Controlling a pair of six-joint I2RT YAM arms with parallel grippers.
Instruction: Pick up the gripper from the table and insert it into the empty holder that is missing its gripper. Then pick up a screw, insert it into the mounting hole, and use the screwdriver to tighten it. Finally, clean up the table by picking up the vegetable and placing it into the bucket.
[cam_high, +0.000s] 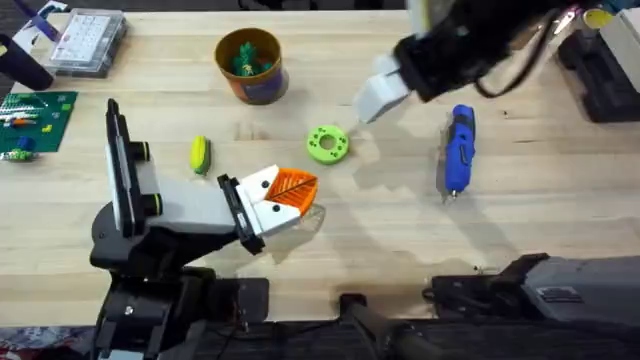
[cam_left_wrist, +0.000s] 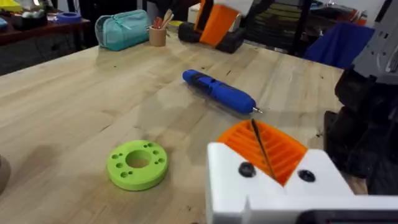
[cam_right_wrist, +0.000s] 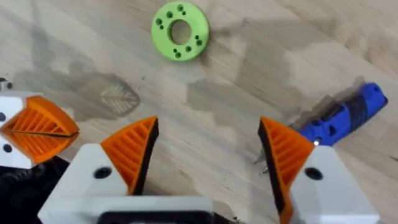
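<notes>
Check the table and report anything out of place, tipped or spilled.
Nothing looks spilled or damaged. The screwdriver lies flat on the wood, the green ring lies flat nearby, and the bucket stands upright. The vegetable sits loose on the table, not yet in the bucket.

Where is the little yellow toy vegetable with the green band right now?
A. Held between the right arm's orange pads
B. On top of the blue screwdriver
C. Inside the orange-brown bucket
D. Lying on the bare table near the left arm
D: in the overhead view the vegetable lies on the wooden table beside the left arm, apart from the bucket and far from the screwdriver.
</notes>
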